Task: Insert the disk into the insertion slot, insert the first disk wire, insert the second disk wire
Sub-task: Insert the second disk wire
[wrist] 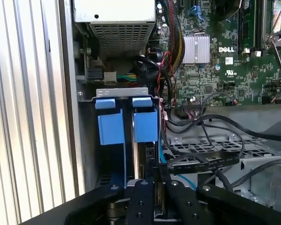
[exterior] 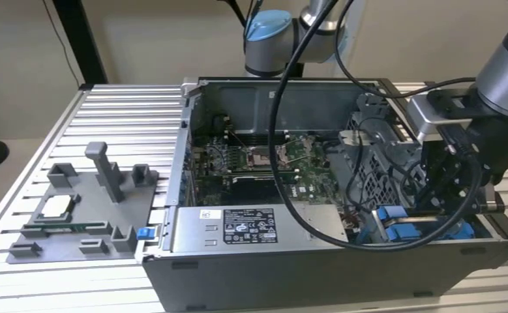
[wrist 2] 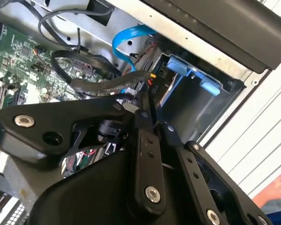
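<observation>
- The silver-grey disk in its bright blue plastic frame [wrist: 145, 126] looks already pushed into the grey-blue insertion slot [wrist: 91, 140], in the corner of the open grey computer case [exterior: 323, 261].
- The black pincer [wrist: 152, 187] hangs right above the disk's edge, fingers [wrist: 143, 201] nearly together; I cannot tell if they pinch a wire.
- I count four blue tabs, one light blue flat wire [wrist 2: 126, 40], one pincer.
- Plugging in both wires seems unfinished.

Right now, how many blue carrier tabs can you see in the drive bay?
4, two side by side at each end of the bay: one blue tab nearer the case wall, the other blue tab nearer the motherboard.
</observation>
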`<state>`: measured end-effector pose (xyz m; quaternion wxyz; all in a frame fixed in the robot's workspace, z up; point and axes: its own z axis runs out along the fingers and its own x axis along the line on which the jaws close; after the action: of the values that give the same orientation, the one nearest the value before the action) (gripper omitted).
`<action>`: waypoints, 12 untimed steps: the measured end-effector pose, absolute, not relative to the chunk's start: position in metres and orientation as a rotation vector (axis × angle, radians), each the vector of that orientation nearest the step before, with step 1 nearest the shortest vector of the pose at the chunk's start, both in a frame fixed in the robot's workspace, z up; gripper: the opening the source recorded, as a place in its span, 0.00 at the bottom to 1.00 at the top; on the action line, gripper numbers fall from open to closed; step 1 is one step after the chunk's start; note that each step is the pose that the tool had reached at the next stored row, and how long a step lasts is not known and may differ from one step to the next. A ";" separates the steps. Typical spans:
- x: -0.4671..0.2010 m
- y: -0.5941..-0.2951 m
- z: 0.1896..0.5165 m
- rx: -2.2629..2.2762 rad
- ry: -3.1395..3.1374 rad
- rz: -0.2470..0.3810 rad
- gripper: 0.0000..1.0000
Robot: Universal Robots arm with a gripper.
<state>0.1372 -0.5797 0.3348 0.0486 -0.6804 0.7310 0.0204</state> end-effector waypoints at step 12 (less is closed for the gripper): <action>0.137 -0.580 0.362 -2.072 2.226 0.066 1.00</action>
<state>0.1372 -0.5798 0.3617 0.0498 -0.6804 0.7309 0.0216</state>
